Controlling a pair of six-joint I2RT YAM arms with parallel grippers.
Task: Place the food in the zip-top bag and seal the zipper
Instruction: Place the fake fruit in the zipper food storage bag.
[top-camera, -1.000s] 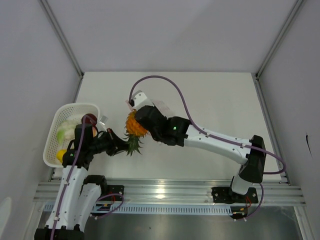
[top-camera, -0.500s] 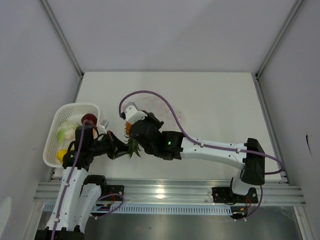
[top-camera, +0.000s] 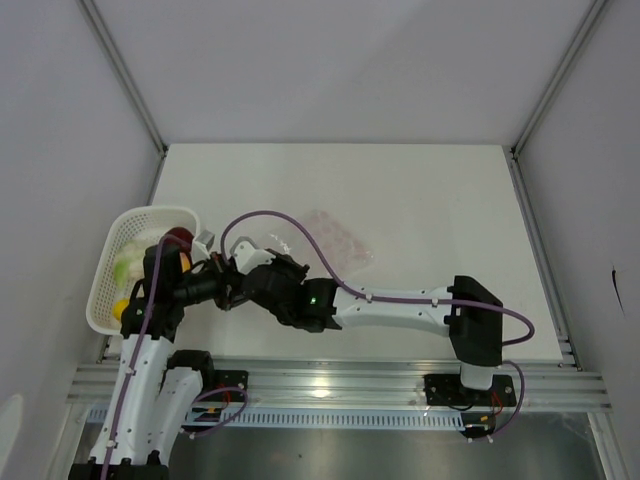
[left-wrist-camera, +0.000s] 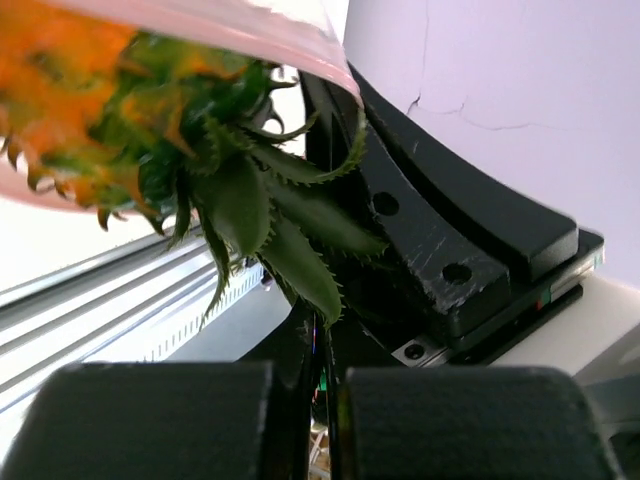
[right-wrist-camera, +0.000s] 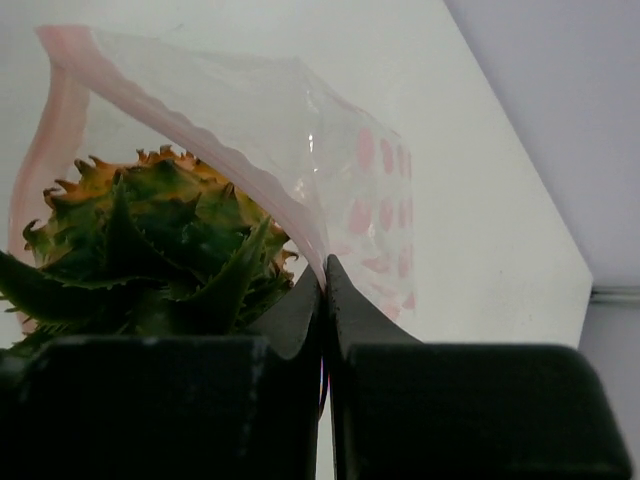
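- Your right fingers (right-wrist-camera: 200, 400) pinch the pink zipper (right-wrist-camera: 48, 140) on the bag (right-wrist-camera: 370, 190).
- Your left fingers (left-wrist-camera: 150, 420) pinch a leaf of the pineapple (right-wrist-camera: 150, 230), which sits in the bag's mouth.
- Other food (top-camera: 130, 262) sits in the basket (top-camera: 100, 300).

The pineapple (right-wrist-camera: 150, 240) lies in the bag (right-wrist-camera: 380, 170), right of the basket (top-camera: 104, 270).

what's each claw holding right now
Left claw: closed on the toy pineapple by its leaves.
Right claw: closed, pinching the zip-top bag at its mouth edge.
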